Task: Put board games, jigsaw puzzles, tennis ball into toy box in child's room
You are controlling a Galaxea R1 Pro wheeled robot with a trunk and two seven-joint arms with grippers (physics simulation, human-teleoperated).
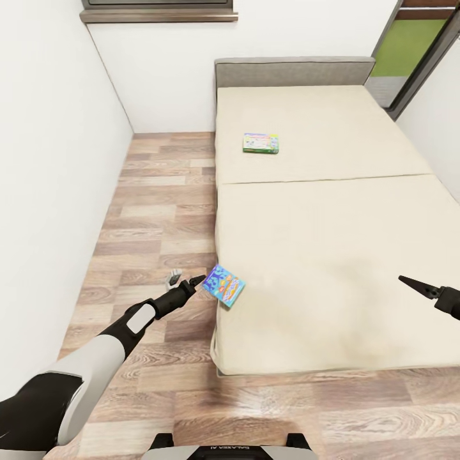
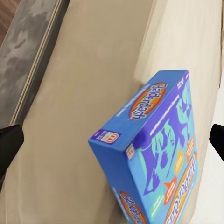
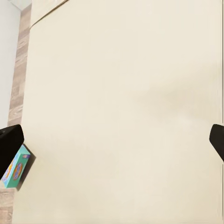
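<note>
A small blue board game (image 1: pixel 223 285) lies at the left edge of the cream bed (image 1: pixel 332 255), one corner hanging over the side. My left gripper (image 1: pixel 187 280) is just left of it over the floor, open. In the left wrist view the blue box (image 2: pixel 154 154) fills the space ahead of the left gripper (image 2: pixel 112 140), whose fingers stand wide apart and do not touch it. A green board game (image 1: pixel 260 143) lies flat farther up the bed near the left side. My right gripper (image 1: pixel 410 283) hovers open over the bed's right part; its wrist view catches the blue box (image 3: pixel 14 168) at the mattress edge.
A strip of wood-plank floor (image 1: pixel 153 217) runs between the bed and the white wall (image 1: pixel 45 160) on the left. A grey headboard (image 1: pixel 294 70) closes the far end. A dark-framed opening with a green panel (image 1: pixel 412 45) is at the back right.
</note>
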